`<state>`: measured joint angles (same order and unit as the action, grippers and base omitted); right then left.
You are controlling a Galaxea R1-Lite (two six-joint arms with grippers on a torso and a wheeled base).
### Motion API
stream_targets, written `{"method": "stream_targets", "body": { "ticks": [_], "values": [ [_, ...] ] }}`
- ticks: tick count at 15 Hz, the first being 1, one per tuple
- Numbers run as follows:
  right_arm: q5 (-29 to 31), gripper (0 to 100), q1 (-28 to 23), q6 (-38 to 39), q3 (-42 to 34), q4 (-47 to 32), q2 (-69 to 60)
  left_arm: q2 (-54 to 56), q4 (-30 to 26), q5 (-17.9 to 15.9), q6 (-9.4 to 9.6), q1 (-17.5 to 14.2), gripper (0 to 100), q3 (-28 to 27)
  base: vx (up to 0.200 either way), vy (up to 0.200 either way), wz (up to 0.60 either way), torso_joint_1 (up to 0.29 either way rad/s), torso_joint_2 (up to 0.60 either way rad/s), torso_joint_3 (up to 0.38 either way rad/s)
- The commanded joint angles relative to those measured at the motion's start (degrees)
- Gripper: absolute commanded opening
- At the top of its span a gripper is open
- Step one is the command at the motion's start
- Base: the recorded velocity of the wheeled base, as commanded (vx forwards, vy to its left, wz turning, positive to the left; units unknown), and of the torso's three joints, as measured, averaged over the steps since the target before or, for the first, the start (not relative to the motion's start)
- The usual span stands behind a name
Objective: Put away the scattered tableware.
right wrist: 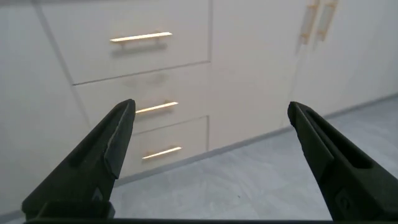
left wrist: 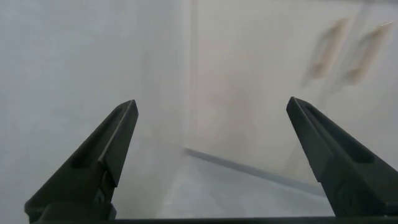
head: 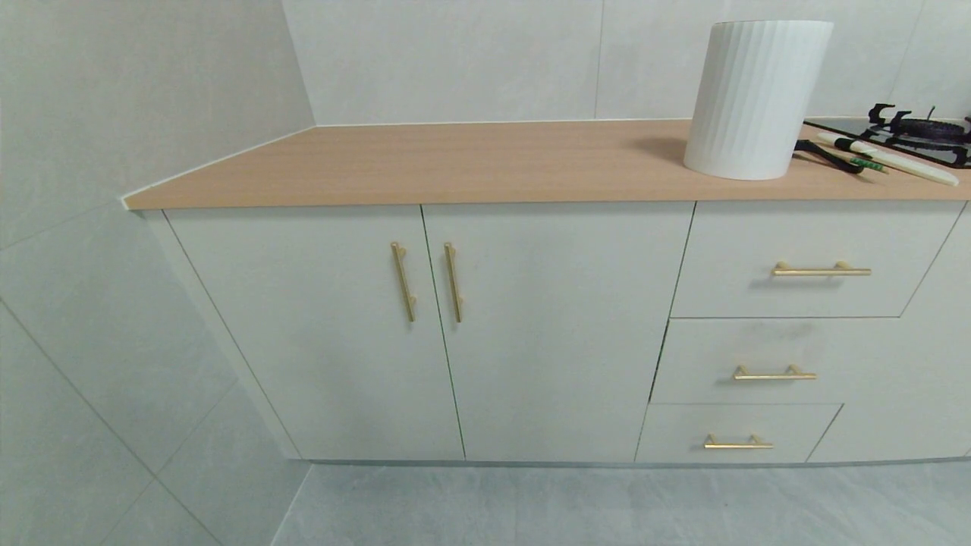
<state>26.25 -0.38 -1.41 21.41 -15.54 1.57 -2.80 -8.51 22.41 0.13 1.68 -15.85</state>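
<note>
"Left wrist view: report the pincer state," says the inspector.

"Left gripper (left wrist: 211, 101): jaws spread wide, nothing between them. Beyond it, blurred, are the floor (left wrist: 205, 193) and a pair of door handles (left wrist: 326, 46)," the technician replies.

"Right side?"

"Right gripper (right wrist: 211, 104): likewise wide and holding nothing. It faces the drawers (right wrist: 124, 56). There are three, stacked, each with a horizontal brass bar."

"Head view, nearest item first."

"1. Grey floor.
2. Cabinet front. Two doors (head: 318, 326) are on the robot's left, with their vertical handles side by side at the seam. The three drawers are on the right. Doors and drawers are all shut.
3. Wooden countertop (head: 455, 159), running along the top of the cabinet into the corner.
4. White ribbed container (head: 755, 98), upright on the countertop toward its right end."

"Location of the task items?"

"The utensils (head: 872, 161) lie flat on the countertop just beside the container on its right, between it and the hob (head: 922, 129). The group has a black-handled utensil (head: 828, 155) nearest the container and a long white utensil (head: 906, 166) nearest the hob. A thin green-marked piece lies between them. I cannot tell the exact types. I also cannot tell whether the black handle touches the container's base."

"Farthest item?"

"Tiled wall (head: 493, 53), directly behind the countertop."
</note>
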Motion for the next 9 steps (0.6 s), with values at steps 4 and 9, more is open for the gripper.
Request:
{"method": "stream_targets", "body": {
  "ticks": [4, 9],
  "values": [
    [-2.96, 100, -0.06, -1.40, -17.54, 16.60, -1.48, 2.80, 4.38, -5.36, 4.00, -1.68, 100, 12.42, 0.000, 0.000, 0.00, 0.000, 0.00, 0.000],
    [-19.30, 100, -0.06, -5.09, -21.41, 18.97, -1.40, 2.80, 8.42, -22.49, 2.94, -1.68, 100, 15.85, 0.000, 0.000, 0.00, 0.000, 0.00, 0.000]
  ]
}}
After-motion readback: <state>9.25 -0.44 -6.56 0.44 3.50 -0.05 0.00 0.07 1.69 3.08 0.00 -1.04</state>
